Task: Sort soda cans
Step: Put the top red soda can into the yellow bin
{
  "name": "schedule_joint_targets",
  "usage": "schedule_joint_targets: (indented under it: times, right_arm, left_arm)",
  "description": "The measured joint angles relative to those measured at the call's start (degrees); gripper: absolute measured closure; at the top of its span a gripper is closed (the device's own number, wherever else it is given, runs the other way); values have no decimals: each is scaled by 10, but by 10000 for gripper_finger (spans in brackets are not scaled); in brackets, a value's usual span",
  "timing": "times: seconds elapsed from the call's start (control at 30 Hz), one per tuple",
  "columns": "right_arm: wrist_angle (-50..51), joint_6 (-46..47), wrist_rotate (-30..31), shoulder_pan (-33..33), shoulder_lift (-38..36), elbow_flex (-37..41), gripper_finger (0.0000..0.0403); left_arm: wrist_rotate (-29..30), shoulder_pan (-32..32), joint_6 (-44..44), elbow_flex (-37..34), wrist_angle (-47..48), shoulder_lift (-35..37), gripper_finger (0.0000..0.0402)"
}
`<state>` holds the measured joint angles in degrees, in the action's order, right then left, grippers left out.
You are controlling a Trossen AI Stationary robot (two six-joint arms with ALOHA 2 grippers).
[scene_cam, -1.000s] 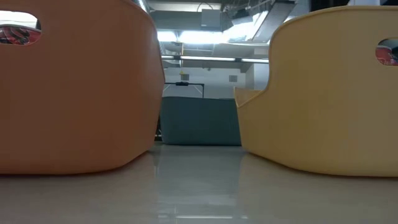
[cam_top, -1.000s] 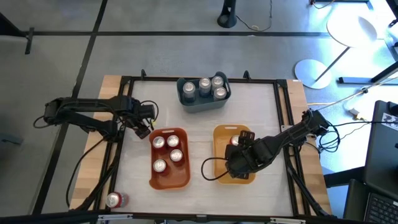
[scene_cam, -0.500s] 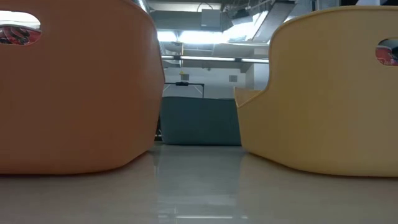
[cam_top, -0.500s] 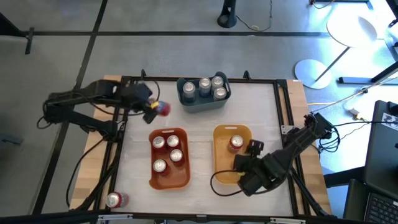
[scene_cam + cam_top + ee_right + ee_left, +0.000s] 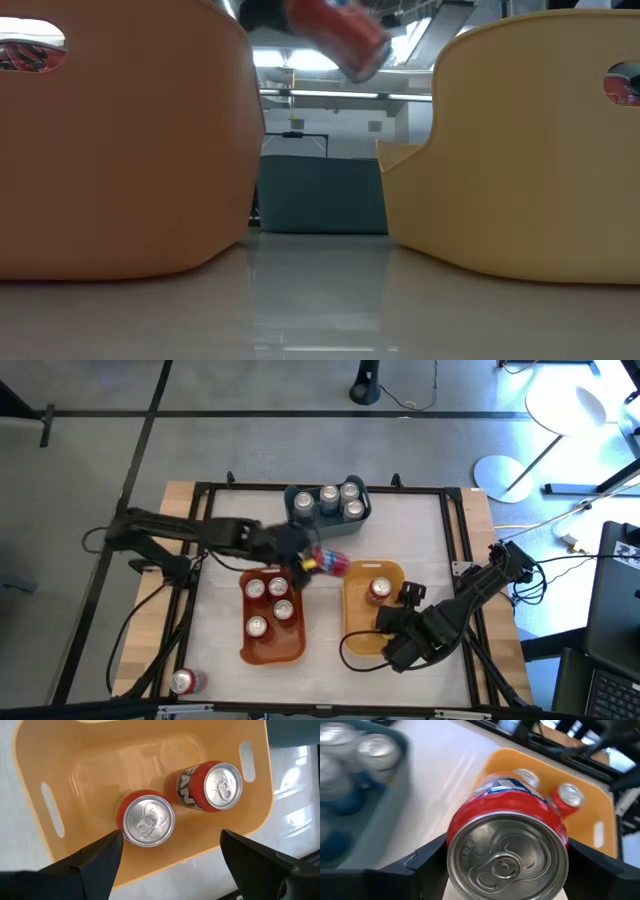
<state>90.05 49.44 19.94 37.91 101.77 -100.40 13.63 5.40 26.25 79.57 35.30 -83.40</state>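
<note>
My left gripper (image 5: 318, 561) is shut on a red soda can (image 5: 333, 565) in the air over the gap between the far ends of the orange bin (image 5: 298, 650) and the yellow bin (image 5: 352, 622). The low view shows this can (image 5: 340, 35) blurred at the top. My right gripper (image 5: 405, 645) hangs open above the yellow bin's near right part. In the right wrist view two red cans (image 5: 148, 820) (image 5: 212, 786) stand on that bin's floor. Four cans (image 5: 268, 605) stand in the orange bin. My left gripper pinches the red can's round side wall (image 5: 457, 822) between its two fingers (image 5: 420, 865), one on each side. The fingers slant down toward the table's right and lie along the can, whose silver top (image 5: 507, 860) faces back to the wrist. The can is lifted clear and tilted.
A grey-blue bin (image 5: 300, 525) with several silver-topped cans stands at the far middle. One can (image 5: 185, 681) stands on the white table top at the near left corner. Black frame rails (image 5: 200, 540) run round the white table top. Bare table lies between the bins (image 5: 320, 290).
My left gripper has carried the red can up from the table's left edge and toward the right, tipping more level, as far as the far end of the yellow bin. My right gripper first went toward the near edge, off the yellow bin's middle, then kept still.
</note>
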Motion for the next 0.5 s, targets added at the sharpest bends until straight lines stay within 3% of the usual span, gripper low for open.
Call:
schedule_joint_targets:
  times: [0.27,0.33,0.5]
  right_arm:
    - [0,-2,-11,0,0,0,72]
    - [0,-1,-10,0,0,0,72]
    - [-3,0,17,13,0,0,72]
  left_arm:
    - [-4,29,-27,227,168,-174,113]
    - [0,24,-32,255,191,-205,113]
    - [-5,20,-68,264,144,-248,113]
